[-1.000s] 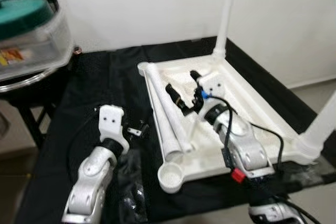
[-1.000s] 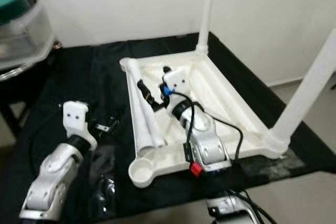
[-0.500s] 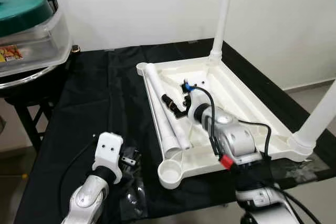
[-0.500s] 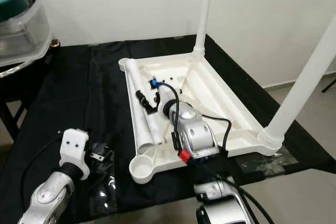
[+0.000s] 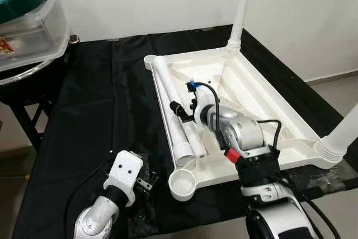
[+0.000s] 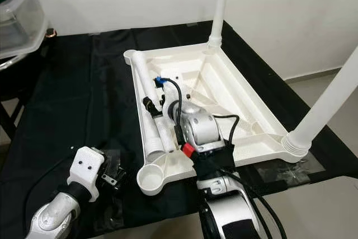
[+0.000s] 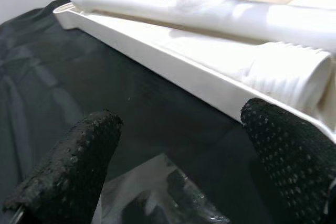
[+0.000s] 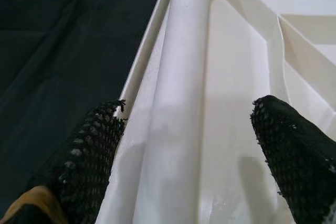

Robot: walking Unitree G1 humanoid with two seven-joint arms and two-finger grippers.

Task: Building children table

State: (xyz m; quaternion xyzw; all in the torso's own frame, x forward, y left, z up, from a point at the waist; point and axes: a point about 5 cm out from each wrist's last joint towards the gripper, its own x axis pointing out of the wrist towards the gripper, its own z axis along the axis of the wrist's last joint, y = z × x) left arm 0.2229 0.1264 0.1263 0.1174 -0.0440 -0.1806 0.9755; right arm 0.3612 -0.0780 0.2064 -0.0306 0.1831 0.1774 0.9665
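Observation:
The white children's table top lies upside down on a black cloth. One white leg stands in its far corner and another leg in its near right corner. Two loose leg tubes lie inside along the left rim. My right gripper hangs open just above them, and in the right wrist view its fingers straddle one tube. My left gripper is open, low over the cloth by the table top's near left corner, with nothing between its fingers.
An empty leg socket sits at the near left corner. A clear plastic bag lies on the cloth under the left gripper. A clear plastic box with a green lid stands at the far left. Bare floor lies beyond the right edge.
The camera has shifted. My right gripper has moved left, from the middle of the table top to over the loose tubes. The left arm has drawn back toward the front edge.

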